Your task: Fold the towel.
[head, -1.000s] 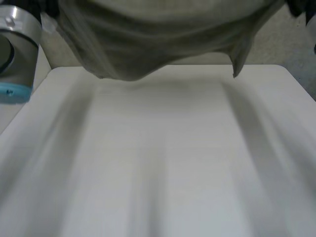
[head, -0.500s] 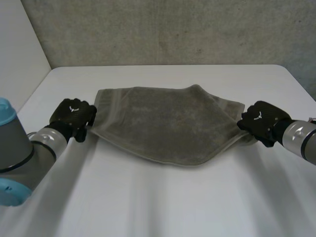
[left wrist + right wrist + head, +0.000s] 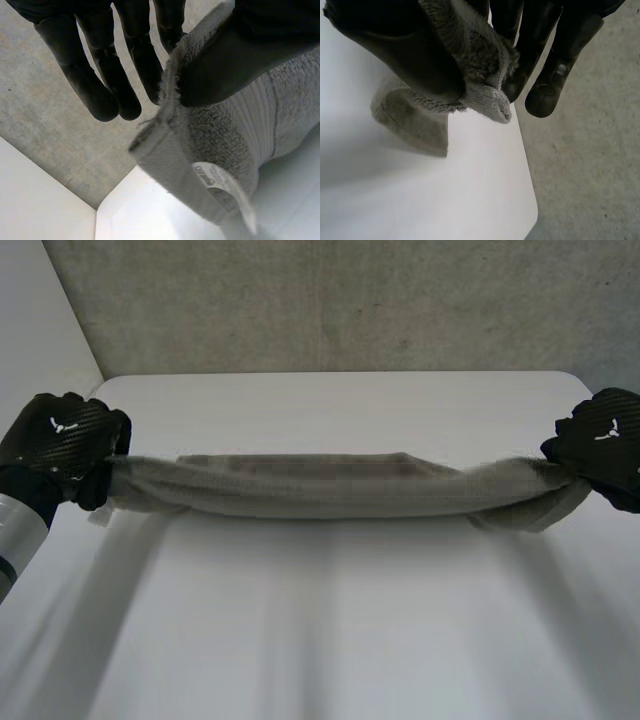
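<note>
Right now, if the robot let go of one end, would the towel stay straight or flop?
Probably flop: the towel bunches and droops by the right hand. Likely light too, since that and the left hand just pinch its ends.

My left hand (image 3: 62,445) and right hand (image 3: 603,445) are held wide apart and level, each pinching one end of the towel (image 3: 320,485) between thumb and straight fingers (image 3: 102,100).

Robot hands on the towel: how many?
2. The left robot hand pinches the towel at its left end, the right robot hand at its right end.
</note>
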Tool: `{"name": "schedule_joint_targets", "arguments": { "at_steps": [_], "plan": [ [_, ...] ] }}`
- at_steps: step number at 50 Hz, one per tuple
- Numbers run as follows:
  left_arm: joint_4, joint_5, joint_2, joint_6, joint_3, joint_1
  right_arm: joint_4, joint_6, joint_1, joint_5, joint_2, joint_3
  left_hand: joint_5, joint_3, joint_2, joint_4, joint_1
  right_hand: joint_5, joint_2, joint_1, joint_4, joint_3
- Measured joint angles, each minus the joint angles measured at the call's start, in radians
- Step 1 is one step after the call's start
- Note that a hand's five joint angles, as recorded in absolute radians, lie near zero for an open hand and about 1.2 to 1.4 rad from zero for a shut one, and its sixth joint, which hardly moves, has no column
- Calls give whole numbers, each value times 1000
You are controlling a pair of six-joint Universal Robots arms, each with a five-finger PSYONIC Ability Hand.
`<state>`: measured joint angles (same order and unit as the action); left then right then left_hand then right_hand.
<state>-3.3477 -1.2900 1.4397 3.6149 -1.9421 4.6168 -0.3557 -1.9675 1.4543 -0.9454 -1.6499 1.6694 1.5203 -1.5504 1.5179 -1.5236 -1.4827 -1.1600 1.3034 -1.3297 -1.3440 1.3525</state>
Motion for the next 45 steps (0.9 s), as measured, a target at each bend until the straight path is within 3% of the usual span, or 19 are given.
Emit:
{"name": "schedule_joint_targets", "arguments": {
  "at_steps": [6, 12, 27, 35, 45],
  "plan": [
    [-2, 8, 12, -38, 3, 1, -18, -1, -2, 33, 12, -8, 3, 0, 0, 0, 0, 0, 0, 0, 0, 0],
    [-18, 5, 145, -33, 49, -13, -15, 1, 6, 17, 114, -37, 3, 0, 0, 0, 0, 0, 0, 0, 0, 0],
    [-78, -11, 614, 5, 409, -70, 30, -11, 100, -173, 511, -293, 3, -1, 0, 0, 0, 0, 0, 0, 0, 0],
    [-95, -36, 811, 4, 635, -100, 201, -27, 175, -276, 654, -373, 3, -1, 0, 0, 0, 0, 0, 0, 0, 0],
    [-195, -103, 984, 4, 818, -136, 442, -40, 235, -325, 754, -388, 3, -1, 0, 0, 0, 0, 0, 0, 0, 0]
  ]
}}
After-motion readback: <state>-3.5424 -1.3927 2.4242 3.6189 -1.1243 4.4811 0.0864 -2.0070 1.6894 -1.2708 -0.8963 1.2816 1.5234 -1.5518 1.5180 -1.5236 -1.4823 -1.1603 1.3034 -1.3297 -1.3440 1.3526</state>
